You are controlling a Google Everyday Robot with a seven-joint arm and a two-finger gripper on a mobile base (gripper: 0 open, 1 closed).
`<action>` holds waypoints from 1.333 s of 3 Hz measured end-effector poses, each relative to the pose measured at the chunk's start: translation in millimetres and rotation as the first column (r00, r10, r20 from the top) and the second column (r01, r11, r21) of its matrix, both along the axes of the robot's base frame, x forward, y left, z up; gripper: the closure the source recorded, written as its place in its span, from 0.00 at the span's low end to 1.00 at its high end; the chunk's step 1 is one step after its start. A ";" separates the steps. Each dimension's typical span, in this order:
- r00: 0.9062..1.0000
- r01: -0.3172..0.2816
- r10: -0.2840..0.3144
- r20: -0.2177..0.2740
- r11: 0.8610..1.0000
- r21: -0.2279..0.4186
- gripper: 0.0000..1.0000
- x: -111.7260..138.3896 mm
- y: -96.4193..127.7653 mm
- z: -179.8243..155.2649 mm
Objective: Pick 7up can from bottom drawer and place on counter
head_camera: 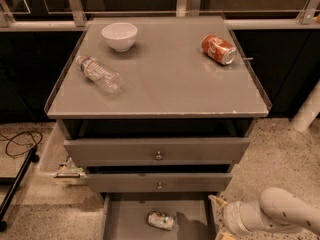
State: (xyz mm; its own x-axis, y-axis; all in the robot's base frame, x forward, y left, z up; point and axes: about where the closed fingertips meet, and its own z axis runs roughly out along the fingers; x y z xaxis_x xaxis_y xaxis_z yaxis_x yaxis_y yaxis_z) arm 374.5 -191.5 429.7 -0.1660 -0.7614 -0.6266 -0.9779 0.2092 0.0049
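A small pale silver-white 7up can with green and red markings (161, 220) lies on its side on the flat floor of the pulled-out bottom drawer, a shallow grey tray (125, 219), roughly midway between the drawer's side walls and just in front of the cabinet face. At the drawer's right wall, the robot's two-finger gripper (218, 218) hangs low beside the tray, near the can but apart from it. Its pale fingers (216, 200) are spread and hold nothing, and the lower one is cut off by the bottom of the view. The rounded white arm (280, 216) behind it reaches in from the right over the speckled floor (280, 154). Above the open tray, two grey drawers, each with a small metal knob, sit one over the other: the upper (158, 150) and the middle (159, 182). On the large flat grey counter with its thin raised rim (165, 84), a white round bowl (119, 36) stands upright near the back left corner. A clear plastic water bottle (99, 74) lies on its side along the left edge, just in front of the bowl. An orange-red soda can (218, 49) lies tipped over near the back right corner. A black cable (17, 141) loops on the floor to the cabinet's left.
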 end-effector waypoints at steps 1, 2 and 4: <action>0.999 0.025 -0.023 -0.025 0.997 0.074 0.00 12.6 0.3 -36.0; 0.997 0.054 -0.046 -0.054 0.987 0.153 0.00 28.9 12.1 -41.5; 0.998 0.039 -0.030 -0.056 0.985 0.168 0.00 27.8 22.8 -53.8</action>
